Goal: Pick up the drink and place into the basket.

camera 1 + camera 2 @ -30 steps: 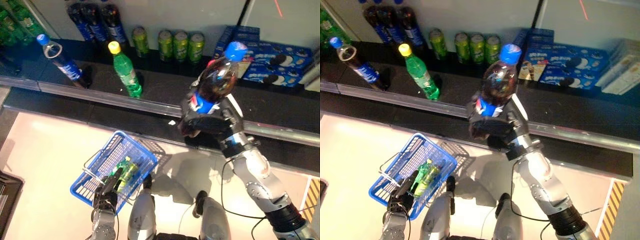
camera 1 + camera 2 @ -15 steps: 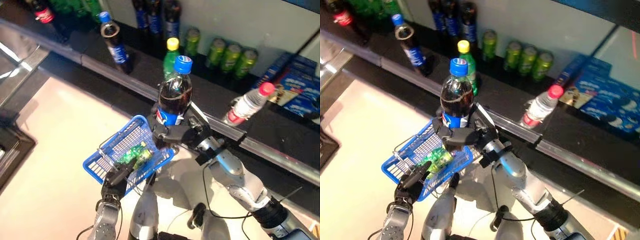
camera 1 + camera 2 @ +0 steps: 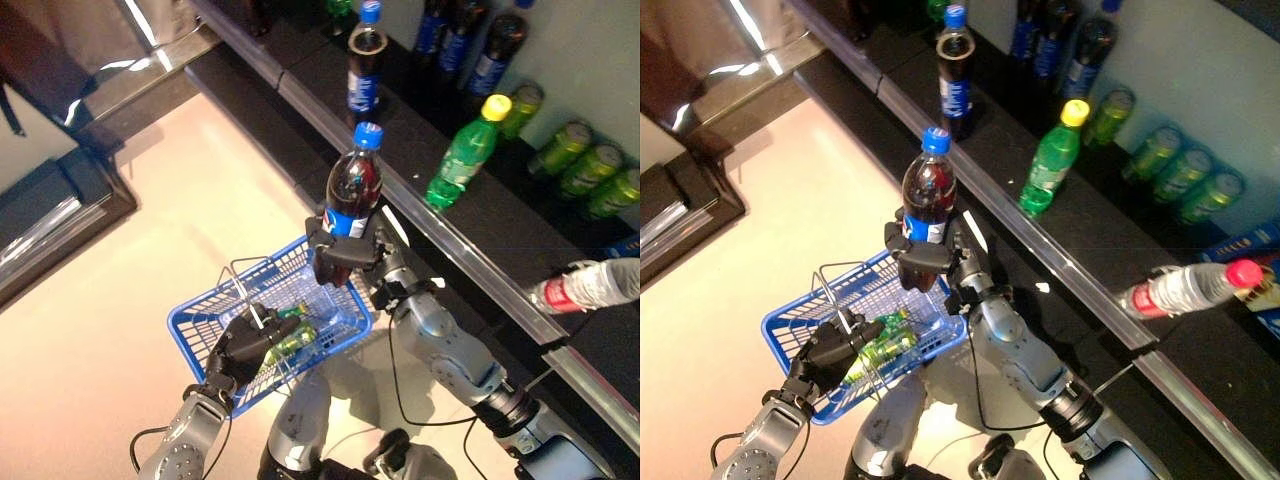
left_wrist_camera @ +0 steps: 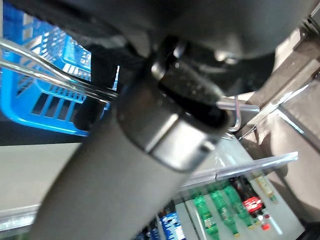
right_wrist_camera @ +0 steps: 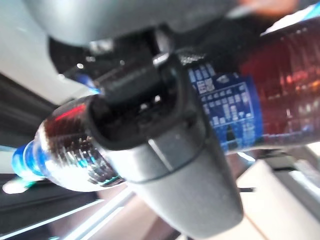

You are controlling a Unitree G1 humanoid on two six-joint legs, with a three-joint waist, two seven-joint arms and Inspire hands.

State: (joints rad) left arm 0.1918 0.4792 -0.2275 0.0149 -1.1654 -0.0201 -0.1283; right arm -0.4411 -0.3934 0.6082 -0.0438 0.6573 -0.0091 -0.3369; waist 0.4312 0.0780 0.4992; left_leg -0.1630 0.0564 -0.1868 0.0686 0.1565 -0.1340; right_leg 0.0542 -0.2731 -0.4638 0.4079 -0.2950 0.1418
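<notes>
My right hand (image 3: 338,262) is shut on a dark cola bottle (image 3: 352,193) with a blue cap and blue label, held upright over the far edge of the blue wire basket (image 3: 215,313). The right wrist view shows the same bottle (image 5: 240,110) with my fingers wrapped round it. My left hand (image 3: 243,347) is shut on the basket's metal handle (image 4: 60,80), holding the basket above the floor. A green bottle (image 3: 292,342) lies inside the basket.
A black shelf (image 3: 330,110) with a metal front rail runs diagonally behind the basket. On it stand a cola bottle (image 3: 366,68), a green bottle (image 3: 462,152), dark bottles, green cans (image 3: 585,170) and a clear bottle with a red cap (image 3: 1185,288). A dark cabinet (image 3: 50,215) stands at the left.
The camera has swung left, shifting the whole scene. My right hand has carried the cola bottle down and left, from beside the basket to above its far edge. The left hand keeps hold of the handle.
</notes>
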